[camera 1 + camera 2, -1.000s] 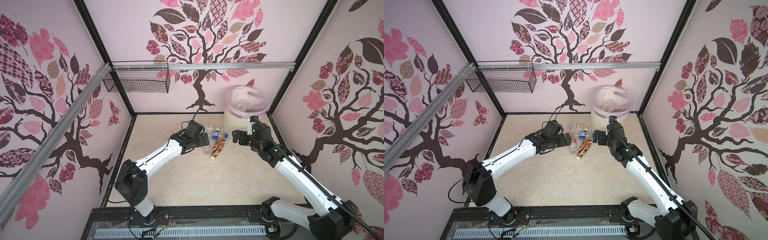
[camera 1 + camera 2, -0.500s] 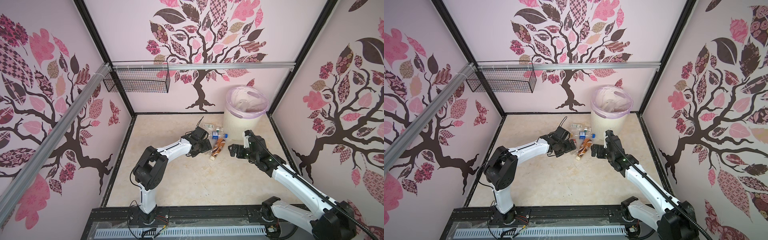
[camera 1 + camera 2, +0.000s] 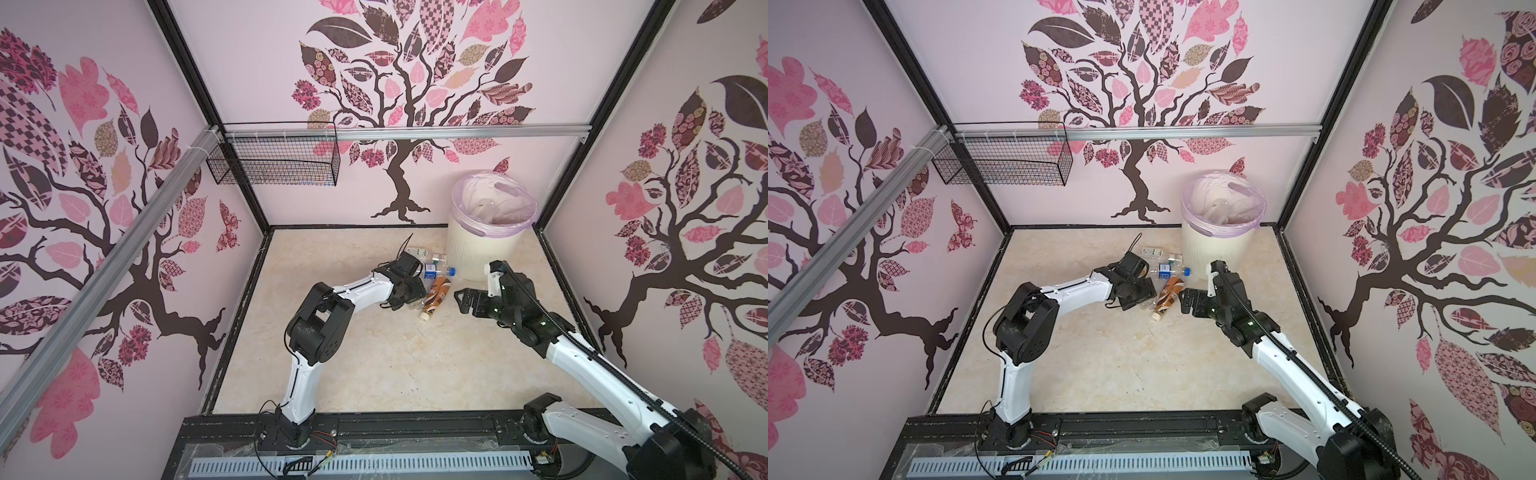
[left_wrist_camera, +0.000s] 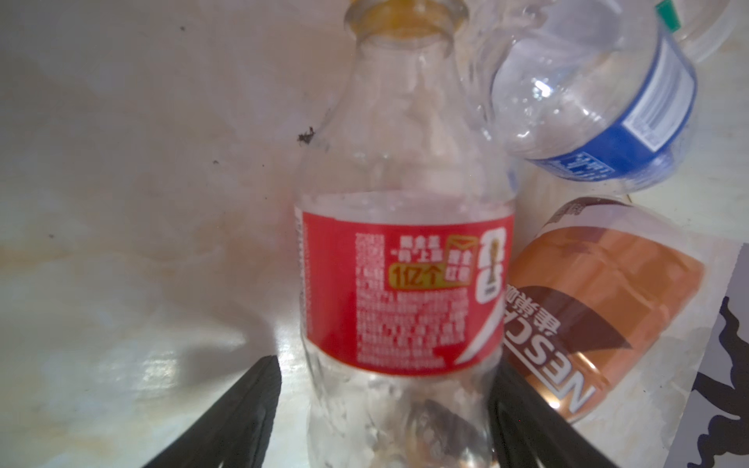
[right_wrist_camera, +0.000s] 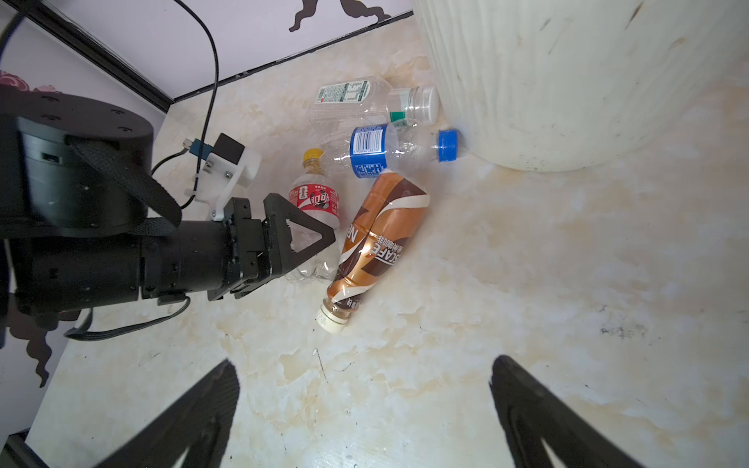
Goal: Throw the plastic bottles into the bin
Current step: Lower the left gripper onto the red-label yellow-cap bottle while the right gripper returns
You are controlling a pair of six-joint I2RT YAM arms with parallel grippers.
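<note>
Left wrist: left gripper [image 4: 383, 364] astride clear glossy red-label bottle [image 4: 405, 283], unclamped; right gripper [image 5: 364, 362] wide, empty.

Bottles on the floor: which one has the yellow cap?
The clear plastic bottle with the red label, lying inside the left gripper. The blue-labelled bottle has a blue cap, the brown coffee bottle a cream one.

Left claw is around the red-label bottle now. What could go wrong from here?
1. The brown Nescafe bottle touches the red-labelled bottle that the left claw straddles: closing may pinch both.
2. The blue-labelled bottle leans on the red one's shoulder; lifting could roll it away.
3. The open right claw hangs near; the arms could collide.
</note>
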